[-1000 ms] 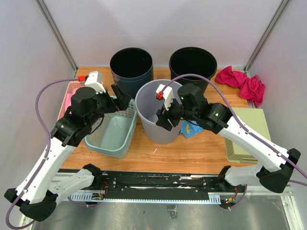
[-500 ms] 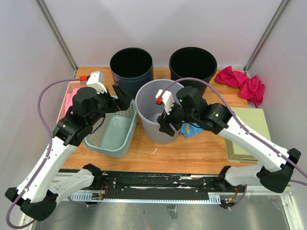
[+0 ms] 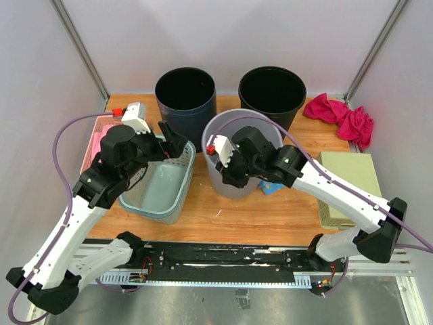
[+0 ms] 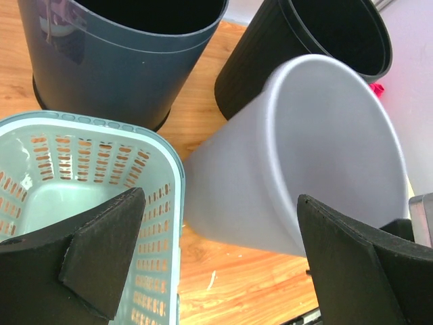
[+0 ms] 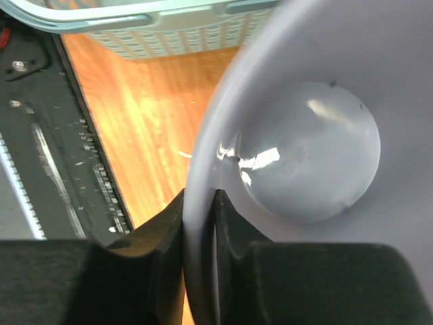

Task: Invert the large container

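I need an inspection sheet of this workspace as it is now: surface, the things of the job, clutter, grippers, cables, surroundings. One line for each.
Surface: wooden table, a small pale mark near its front.
Job's things: grey bin, tilted, mouth upward, not yet turned over.
Clutter: basket left of it; blue bin and black bin behind; red cloths back right; green tray right; pink tray far left; small blue item beside the grey bin.
Grippers: right gripper shut on the grey bin's rim; left gripper open, holding nothing.
Cables: purple cables, one looping from each wrist; the right one arcs over the grey bin.
Surroundings: white walls, metal posts at the back corners.
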Robot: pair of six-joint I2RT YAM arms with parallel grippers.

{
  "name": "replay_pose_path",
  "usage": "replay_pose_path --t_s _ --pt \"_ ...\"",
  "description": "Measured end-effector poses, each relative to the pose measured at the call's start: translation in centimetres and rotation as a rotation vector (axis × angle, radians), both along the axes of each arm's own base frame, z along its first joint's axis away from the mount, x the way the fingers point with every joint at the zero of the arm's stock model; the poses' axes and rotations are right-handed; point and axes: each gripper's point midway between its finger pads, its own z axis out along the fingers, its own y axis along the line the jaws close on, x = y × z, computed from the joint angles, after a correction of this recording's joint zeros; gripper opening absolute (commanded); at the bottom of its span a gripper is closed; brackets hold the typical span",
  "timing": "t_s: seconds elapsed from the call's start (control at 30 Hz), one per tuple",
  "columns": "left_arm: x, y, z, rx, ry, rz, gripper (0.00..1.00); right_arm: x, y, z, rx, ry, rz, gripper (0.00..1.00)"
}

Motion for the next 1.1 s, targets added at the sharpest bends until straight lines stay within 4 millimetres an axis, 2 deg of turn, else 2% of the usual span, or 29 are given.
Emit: replay_pose_path --t_s 0.07,0.17,0.4,0.53,0.6,0.67,0.73,0.83,0.93,1.03,1.1 --pt "-0.1 0.0 0.1 -0.002 -0.002 -0.003 0.99 0.0 0.1 0.2 -0.002 -0.016 -0.003 0.01" --pt "-0.2 -0.1 0.2 -0.004 -0.005 -0.011 0.99 0.5 -0.3 1.9 0.016 -0.037 -0.042 0.00" --pt "-0.5 -1.0 0.6 -0.024 -0.011 -0.064 0.99 -0.3 -1.3 6.2 0.128 0.017 -0.183 0.00" --pt "-0.6 -2.0 1.2 -0.040 -0.018 -0.113 0.99 -0.1 -3.3 9.0 0.302 0.066 -0.326 0.00" --pt "-0.6 -2.7 1.4 -0.047 -0.018 -0.145 0.99 0.3 -5.0 9.8 0.442 0.093 -0.415 0.00" --pt "-0.6 -3.2 1.3 -0.052 -0.013 -0.172 0.99 0.4 -6.4 9.8 0.549 0.129 -0.486 0.00" --pt "-0.6 -3.8 1.0 -0.052 -0.004 -0.203 0.99 0.4 -7.3 8.9 0.632 0.172 -0.548 0.00" --pt "-0.9 -5.0 0.6 -0.046 0.010 -0.277 0.99 0.0 -7.4 7.0 0.714 0.251 -0.600 0.00" --pt "-1.1 -6.5 -0.1 -0.038 0.032 -0.369 0.99 -0.3 -7.3 6.1 0.816 0.315 -0.637 0.00" --pt "-0.8 -7.3 -1.0 -0.024 0.054 -0.405 0.99 -0.3 -7.9 4.7 0.897 0.366 -0.690 0.00" --pt "-0.7 -7.5 -1.4 -0.017 0.064 -0.413 0.99 -0.2 -8.8 3.2 0.941 0.404 -0.749 0.11"
